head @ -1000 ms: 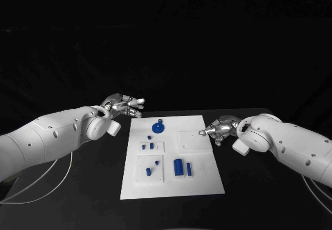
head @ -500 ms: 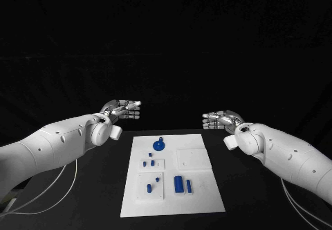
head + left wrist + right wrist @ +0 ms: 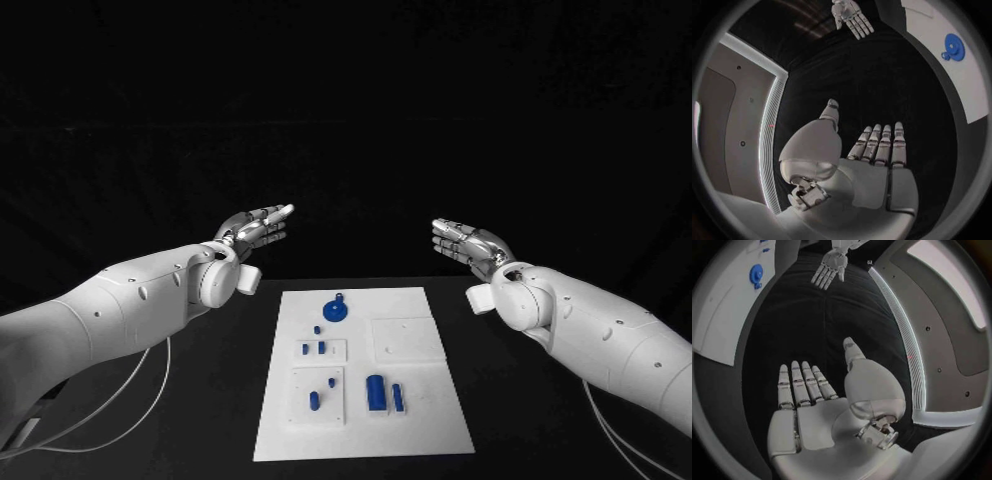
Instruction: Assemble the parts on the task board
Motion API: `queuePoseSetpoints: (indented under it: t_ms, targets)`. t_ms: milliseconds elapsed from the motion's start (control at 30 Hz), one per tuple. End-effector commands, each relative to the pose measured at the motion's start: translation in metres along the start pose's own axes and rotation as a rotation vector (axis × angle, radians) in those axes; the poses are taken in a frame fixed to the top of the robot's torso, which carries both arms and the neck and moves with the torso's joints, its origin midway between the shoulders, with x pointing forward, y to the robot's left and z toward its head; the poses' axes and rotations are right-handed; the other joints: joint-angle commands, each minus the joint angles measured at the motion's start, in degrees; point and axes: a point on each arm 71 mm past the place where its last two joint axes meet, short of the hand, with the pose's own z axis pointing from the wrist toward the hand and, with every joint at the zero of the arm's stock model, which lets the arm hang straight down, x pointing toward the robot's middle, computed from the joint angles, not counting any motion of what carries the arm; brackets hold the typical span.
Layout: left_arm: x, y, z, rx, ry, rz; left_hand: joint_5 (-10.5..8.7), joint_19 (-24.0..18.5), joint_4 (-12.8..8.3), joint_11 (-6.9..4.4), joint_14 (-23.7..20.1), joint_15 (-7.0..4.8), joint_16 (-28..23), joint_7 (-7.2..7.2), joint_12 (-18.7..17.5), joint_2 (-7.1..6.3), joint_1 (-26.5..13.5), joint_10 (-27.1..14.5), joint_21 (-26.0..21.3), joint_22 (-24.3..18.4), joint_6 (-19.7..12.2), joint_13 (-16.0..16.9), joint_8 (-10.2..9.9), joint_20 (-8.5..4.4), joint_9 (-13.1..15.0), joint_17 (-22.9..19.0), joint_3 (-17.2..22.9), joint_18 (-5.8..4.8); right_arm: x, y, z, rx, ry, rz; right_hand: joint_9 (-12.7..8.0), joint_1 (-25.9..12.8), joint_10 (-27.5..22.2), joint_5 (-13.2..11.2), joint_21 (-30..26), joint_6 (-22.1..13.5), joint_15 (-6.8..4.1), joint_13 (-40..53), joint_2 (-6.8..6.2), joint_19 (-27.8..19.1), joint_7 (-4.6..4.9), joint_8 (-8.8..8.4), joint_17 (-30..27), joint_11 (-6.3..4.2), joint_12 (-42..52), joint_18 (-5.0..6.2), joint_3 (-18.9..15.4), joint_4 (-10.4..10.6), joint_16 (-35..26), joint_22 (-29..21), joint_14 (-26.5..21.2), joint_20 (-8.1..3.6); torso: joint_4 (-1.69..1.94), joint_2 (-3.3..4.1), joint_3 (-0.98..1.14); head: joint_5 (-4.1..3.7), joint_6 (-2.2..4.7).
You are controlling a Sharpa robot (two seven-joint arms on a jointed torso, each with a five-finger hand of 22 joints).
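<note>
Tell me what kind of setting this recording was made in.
Probably a lab or test bench, not a home: a black table against a dark backdrop bears only a white task board with small blue parts. The left hand and right hand are raised, holding nothing.

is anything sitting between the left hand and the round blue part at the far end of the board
Nothing visible does. The left hand is open, raised beyond the far end of the task board, and the round blue part lies uncovered near that end. Between them is just bare black table.
</note>
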Motion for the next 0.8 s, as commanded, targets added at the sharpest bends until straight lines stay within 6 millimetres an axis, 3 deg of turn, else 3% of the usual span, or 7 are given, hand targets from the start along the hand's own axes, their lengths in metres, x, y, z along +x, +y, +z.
queuePoseSetpoints:
  t_ms: [33,67,167,233,600,800]
  targets:
    - [0.007,0.002,-0.003,0.009,-0.013,-0.007,-1.40,-26.58,-0.58,-3.48,-25.37,-3.86,-1.64,-3.32,-1.63,-2.03,-19.72,-27.03,-1.90,-1.91,-23.83,-1.63,-1.60,-5.85,-1.59,-1.63,3.99,-3.93,0.005,0.005,-0.001,-0.022,-0.017,0.009,-1.51,-56.49,-27.42,-9.97,-1.93,-22.67,-4.32,-1.62,-2.57,-21.20,-3.78,-1.52,-1.68,-4.38,-1.68,-4.59,1.79,4.17,-1.76,-1.70,-27.59,-6.60,1.09,-0.47,-0.39,-1.18,0.78]
    - [0.010,0.004,-0.005,0.011,-0.017,-0.010,-1.40,-26.58,-0.58,-3.48,-25.37,-3.86,-1.64,-3.32,-1.63,-2.03,-60.21,-27.03,-1.90,-1.91,-23.83,-1.63,-1.60,-5.85,-1.59,-1.63,3.99,-3.93,0.007,0.006,-0.002,-0.028,-0.021,0.010,-1.51,-56.49,-27.42,-9.97,-1.93,-22.67,-4.32,-1.62,-2.57,-21.20,-3.78,-1.52,-1.68,-4.38,-1.68,-4.59,1.79,4.17,-1.76,-1.70,-27.59,-6.60,1.41,-0.60,-0.50,-1.53,1.02]
    - [0.022,0.008,-0.012,0.019,-0.032,-0.024,-1.40,-26.58,-0.58,-3.48,-25.37,-3.86,-1.64,-3.32,-1.63,-2.03,-60.21,-27.03,-1.90,-1.91,-23.83,-1.63,-1.60,-5.85,-1.59,-1.63,3.99,-3.93,0.015,0.010,-0.007,-0.053,-0.042,0.018,-1.51,-56.49,-27.42,-9.97,-1.93,-22.67,-4.32,-1.62,-2.57,-21.20,-3.78,-1.52,-1.68,-4.38,-1.68,-4.59,1.79,4.17,-1.76,-1.70,-27.59,-6.60,2.16,-0.90,-0.75,-2.35,1.59]
    - [0.030,0.011,-0.018,0.024,-0.043,-0.034,-1.40,-26.58,-0.58,-3.48,-25.37,-3.86,-1.64,-3.32,-1.63,-2.03,-60.21,-27.03,-1.90,-1.91,-23.83,-1.63,-1.60,-5.85,-1.59,-1.63,3.99,-3.93,0.021,0.013,-0.011,-0.068,-0.058,0.024,-1.51,-56.49,-27.42,-9.97,-1.93,-22.67,-4.32,-1.62,-2.57,-21.20,-3.78,-1.52,-1.68,-4.38,-1.68,-4.59,1.79,4.17,-1.76,-1.70,-27.59,-6.60,2.30,-0.96,-0.80,-2.52,1.70]
    - [0.089,0.020,-0.073,0.051,-0.132,-0.096,-1.40,-26.58,-0.58,-3.48,-25.37,-3.86,-1.64,-3.32,-1.63,-2.03,-60.21,-27.03,-1.90,-1.91,-23.83,-1.63,-1.60,-5.85,-1.59,-1.63,3.99,-3.93,0.067,0.016,-0.060,-0.102,-0.179,0.062,-1.51,-56.49,-27.42,-9.97,-1.93,-22.67,-4.32,-1.62,-2.57,-21.20,-3.78,-1.52,-1.68,-4.38,-1.68,-4.59,1.79,4.17,-1.76,-1.70,-27.59,-6.60,2.31,-0.96,-0.80,-2.52,1.71]
    - [0.105,0.018,-0.094,0.056,-0.160,-0.109,-1.40,-26.58,-0.58,-3.48,-25.37,-3.86,-1.64,-3.32,-1.63,-2.03,-60.21,-27.03,-1.90,-1.91,-23.83,-1.63,-1.60,-5.85,-1.59,-1.63,3.99,-3.93,0.081,0.013,-0.083,-0.084,-0.221,0.066,-1.51,-56.49,-27.42,-9.97,-1.93,-22.67,-4.32,-1.62,-2.57,-21.20,-3.78,-1.52,-1.68,-4.38,-1.68,-4.59,1.79,4.17,-1.76,-1.70,-27.59,-6.60,2.31,-0.96,-0.80,-2.52,1.71]
